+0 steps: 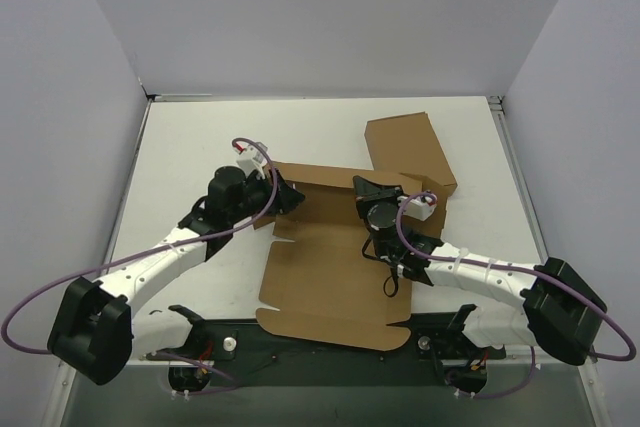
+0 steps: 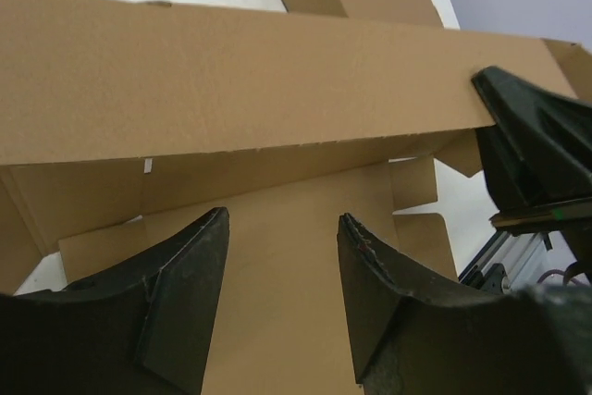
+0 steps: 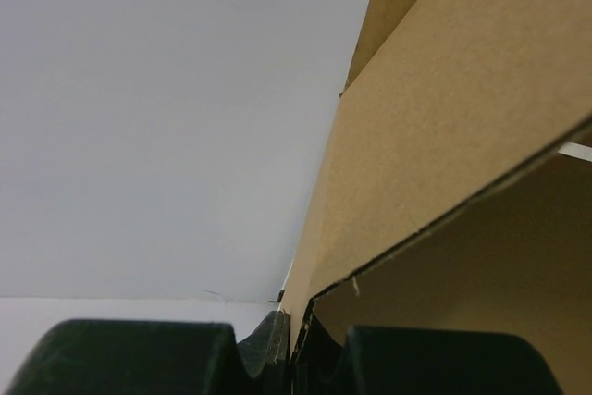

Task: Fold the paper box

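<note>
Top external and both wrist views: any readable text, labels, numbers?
None readable.
paper box: plain brown cardboard, no print in any view.
white connectors on the wrists: too small to tell if marked.

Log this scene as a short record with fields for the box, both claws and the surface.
item: paper box, brown die-cut cardboard, not yet folded up
lie: main panel flat on the table, far long panel raised
left claw: open, near the raised panel's left end, gripping nothing
right claw: shut on the raised panel's edge
</note>
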Controlling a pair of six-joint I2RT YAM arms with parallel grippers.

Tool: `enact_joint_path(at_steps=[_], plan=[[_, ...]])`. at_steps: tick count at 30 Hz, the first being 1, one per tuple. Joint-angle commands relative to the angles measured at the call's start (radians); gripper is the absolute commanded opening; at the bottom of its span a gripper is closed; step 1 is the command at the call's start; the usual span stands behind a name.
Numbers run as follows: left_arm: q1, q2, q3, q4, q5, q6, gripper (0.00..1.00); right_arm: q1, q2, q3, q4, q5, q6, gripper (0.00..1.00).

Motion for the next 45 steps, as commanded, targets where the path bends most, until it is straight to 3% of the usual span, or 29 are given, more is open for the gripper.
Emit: enact_joint_path(at_steps=[1,7,14,21,30,35,42,45], plan=[[0.013,-0.038,-0.022,0.025,-0.013,0.004,0.62,-0.005,-0.036,-0.006,-0.003,0.039,-0.051,0.0],[0.102,-0.208,-0.145,0.133,-0.033,-0.012,0.63,-0.008,-0.078,-0.02,-0.033,0.06,-0.06,0.0],[0.133,-0.158,-0.234,0.204,-0.06,-0.04,0.55,-0.011,-0.095,-0.021,-0.04,0.045,-0.065,0.0],[0.17,0.035,-0.188,0.324,-0.149,0.023,0.5,-0.008,-0.099,-0.03,-0.024,0.022,-0.074,0.0],[0.227,0.322,-0.004,0.52,-0.08,0.067,0.47,-0.008,-0.121,-0.046,-0.013,0.011,-0.103,0.0],[0.238,0.365,0.067,0.525,-0.076,0.084,0.48,-0.009,-0.14,-0.05,-0.038,0.022,-0.113,0.0],[0.248,0.258,0.013,0.525,-0.062,0.011,0.48,-0.009,-0.133,-0.044,-0.067,0.036,-0.102,0.0],[0.274,0.238,0.019,0.5,0.005,-0.035,0.49,-0.009,-0.128,-0.032,-0.105,0.036,-0.076,0.0]])
